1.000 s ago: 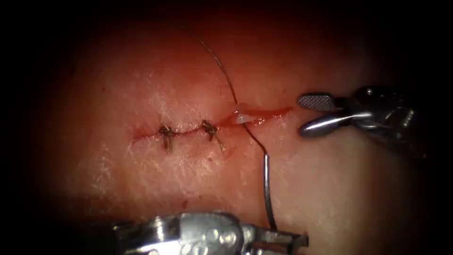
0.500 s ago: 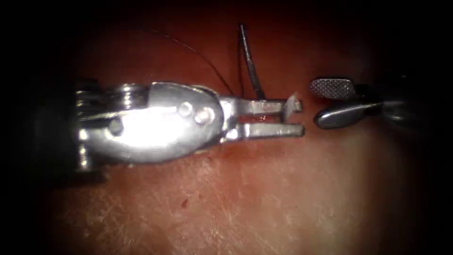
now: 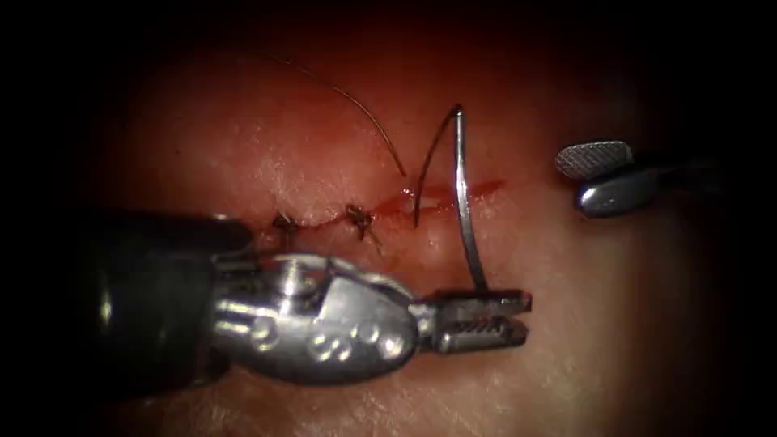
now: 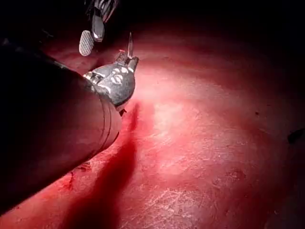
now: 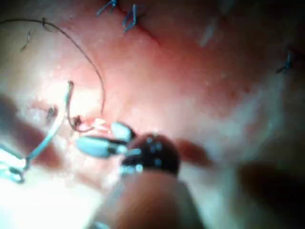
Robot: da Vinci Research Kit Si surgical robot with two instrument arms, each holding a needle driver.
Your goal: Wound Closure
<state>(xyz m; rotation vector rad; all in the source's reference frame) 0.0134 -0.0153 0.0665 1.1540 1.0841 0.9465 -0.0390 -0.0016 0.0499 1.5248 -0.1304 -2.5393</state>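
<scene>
Left tool jaws pinch needle near its tip end, clear of tissue; thread enters cut. Right tool jaws spread, empty. Best keep thread slack-free, grip firm.

The pale pink slab of pork tissue carries a thin red cut running left to right, its left stretch closed by two small dark knotted stitches and its right stretch open and wet with red fluid. A slim curved steel needle stands free of the tissue, crossing over the open part of the cut, gripped near its lower end. Fine dark thread hangs from its upper end down into the cut, and another strand arcs away up and to the left
</scene>
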